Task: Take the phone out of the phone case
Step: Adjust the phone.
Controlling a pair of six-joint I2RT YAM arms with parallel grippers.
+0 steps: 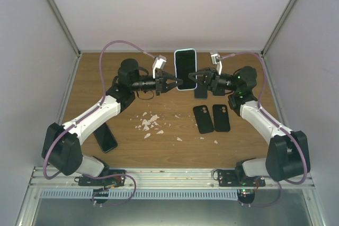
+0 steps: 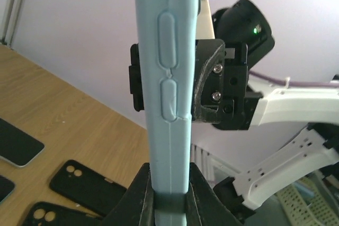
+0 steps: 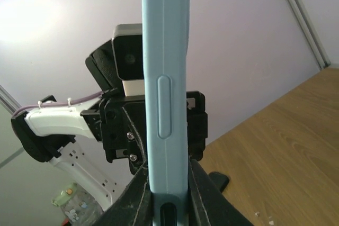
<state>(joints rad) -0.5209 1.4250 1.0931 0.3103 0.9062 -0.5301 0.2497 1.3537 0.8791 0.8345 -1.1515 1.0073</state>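
We see left fingers (image 2: 139, 199) and right fingers (image 3: 204, 199), forearms reaching inward from opposite sides, clenched on the light-blue rubber-cased phone (image 1: 185, 69), held above the wooden counter (image 1: 175, 154).

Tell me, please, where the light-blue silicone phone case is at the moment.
In the top view, the light-blue phone case is held above the far middle of the wooden table, clamped between the left gripper and the right gripper.

My left arm (image 1: 98, 112) and right arm (image 1: 259, 117): white shells, black joints.
Purple cables (image 1: 114, 46) loop off both wrists; my right claw (image 1: 195, 79) is black, with silver screws (image 2: 218, 68) and a green light (image 2: 257, 29) behind.
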